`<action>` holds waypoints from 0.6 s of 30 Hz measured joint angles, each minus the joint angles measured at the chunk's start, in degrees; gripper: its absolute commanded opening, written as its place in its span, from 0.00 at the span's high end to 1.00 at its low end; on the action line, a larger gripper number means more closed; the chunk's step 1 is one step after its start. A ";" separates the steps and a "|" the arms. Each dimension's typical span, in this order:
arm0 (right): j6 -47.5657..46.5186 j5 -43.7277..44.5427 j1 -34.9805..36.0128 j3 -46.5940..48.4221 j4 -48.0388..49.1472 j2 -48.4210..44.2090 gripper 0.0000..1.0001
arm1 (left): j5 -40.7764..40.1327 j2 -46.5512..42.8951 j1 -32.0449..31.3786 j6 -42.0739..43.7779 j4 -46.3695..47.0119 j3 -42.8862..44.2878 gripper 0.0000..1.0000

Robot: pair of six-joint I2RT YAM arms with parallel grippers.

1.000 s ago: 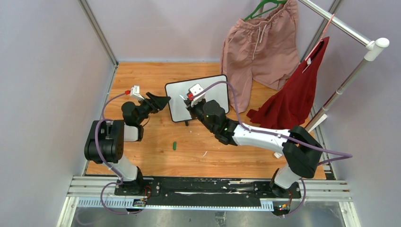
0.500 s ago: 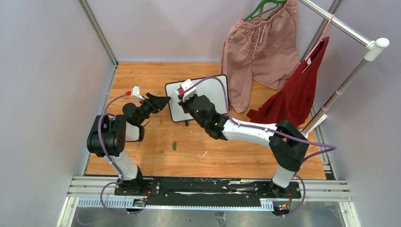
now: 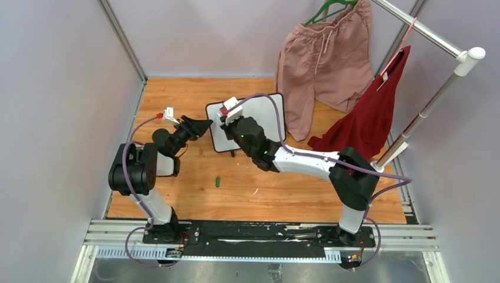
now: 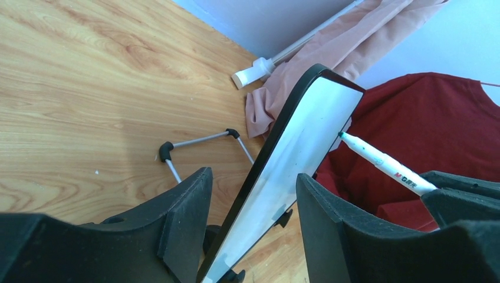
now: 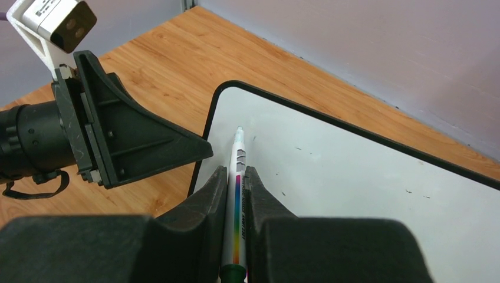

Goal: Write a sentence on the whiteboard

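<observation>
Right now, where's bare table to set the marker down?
Widest bare patch: near strip of table between the arm bases, around the green cap. Also the far-left corner beyond the left tool. Crowded: the whiteboard's left edge, with right tool and marker there, and the right side under the red garment.

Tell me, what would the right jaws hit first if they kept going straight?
Their marker tip leads, so probably the whiteboard face, near its left edge; depth is unclear.
</observation>
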 measured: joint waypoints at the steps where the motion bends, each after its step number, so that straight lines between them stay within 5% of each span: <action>1: 0.42 0.00 -0.13 0.37 -0.13 0.28 1.00 | 0.00 0.00 0.00 -0.02 0.11 0.00 0.42; 18: 2.54 0.04 -1.64 2.58 -0.39 2.54 1.00 | 0.50 0.00 0.00 -1.05 2.05 0.00 0.53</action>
